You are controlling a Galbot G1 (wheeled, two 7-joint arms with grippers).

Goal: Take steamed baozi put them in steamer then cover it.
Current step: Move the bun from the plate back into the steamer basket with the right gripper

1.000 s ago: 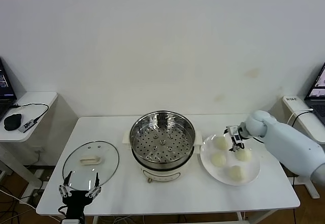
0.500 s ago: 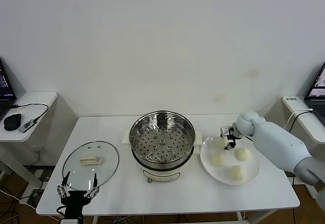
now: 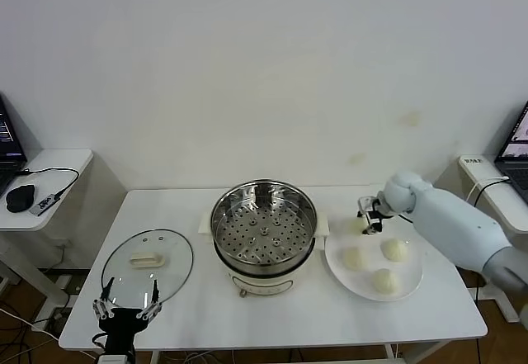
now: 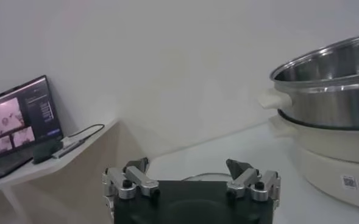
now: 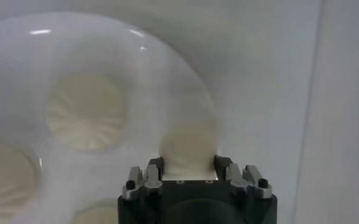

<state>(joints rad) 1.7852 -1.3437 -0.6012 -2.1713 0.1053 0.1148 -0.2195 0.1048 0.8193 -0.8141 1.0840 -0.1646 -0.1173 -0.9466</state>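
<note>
My right gripper [image 3: 369,216] is shut on one cream-white baozi [image 3: 360,226] at the far-left edge of the white plate [image 3: 332,244]. In the right wrist view the baozi [image 5: 188,146] sits squeezed between both fingers of the gripper [image 5: 189,163]. Three more baozi lie on the plate [image 3: 353,258] [image 3: 395,250] [image 3: 383,280]. The steel steamer [image 3: 264,225] stands open at the table's middle, its perforated tray empty. The glass cover [image 3: 148,265] lies flat on the table at the left. My left gripper [image 3: 128,306] is open and empty at the cover's front edge.
Side tables stand at the left, with a mouse [image 3: 20,198] and cables, and at the right. The steamer's steel pot [image 4: 325,91] fills the right side of the left wrist view, where a laptop [image 4: 21,119] stands on the side table.
My right gripper moved from the plate's middle to the baozi nearest the steamer, closed on it and rose slightly. The left arm stayed still.
</note>
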